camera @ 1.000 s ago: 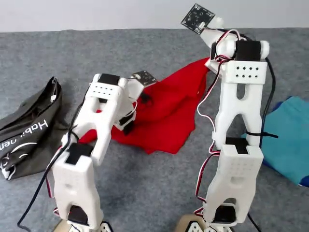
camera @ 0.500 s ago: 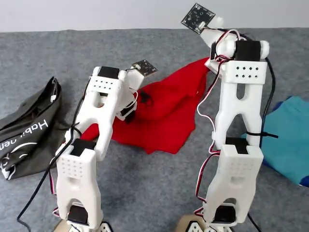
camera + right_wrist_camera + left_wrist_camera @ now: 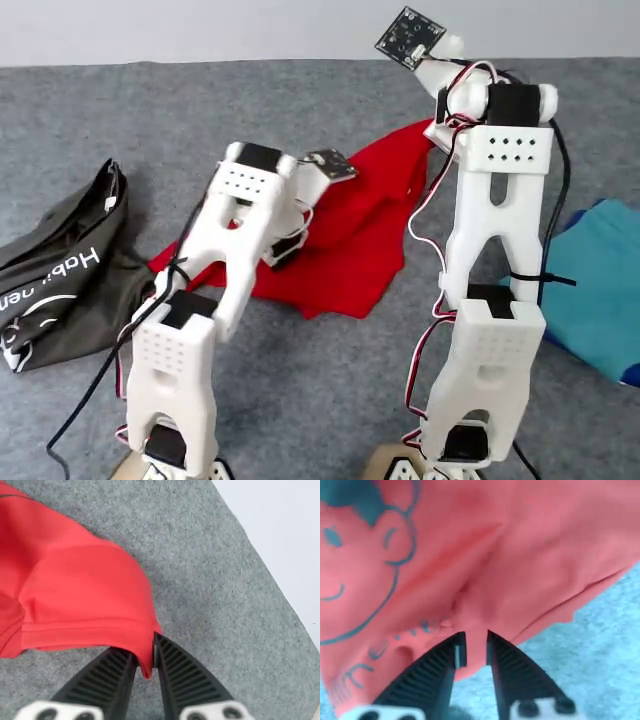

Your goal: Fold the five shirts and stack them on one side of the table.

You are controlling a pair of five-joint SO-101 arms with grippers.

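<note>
Where the high view looks down, the red shirt (image 3: 350,230) lies crumpled in the middle of the table (image 3: 330,400), between a dark cloth (image 3: 60,270) and a teal shirt (image 3: 600,280). In the left wrist view, the left fingers (image 3: 445,662) stand nearly closed, just over the red shirt (image 3: 495,555). In the right wrist view, the right fingers (image 3: 175,670) clamp the hem corner of the red shirt (image 3: 75,595) over the table (image 3: 210,580).

A: Where's the middle shirt (image 3: 350,240) lying?
B: Mid bench (image 3: 300,110), btwn the two arms. Left pincer (image 3: 472,647) is sitting on its near-left part, right pincer (image 3: 146,662) at its far-right corner.
A: Others?
B: Left garment (image 3: 60,280) is lying by the left edge, near it; right shirt (image 3: 600,280) is lying at the right edge, beyond the right arm.
</note>
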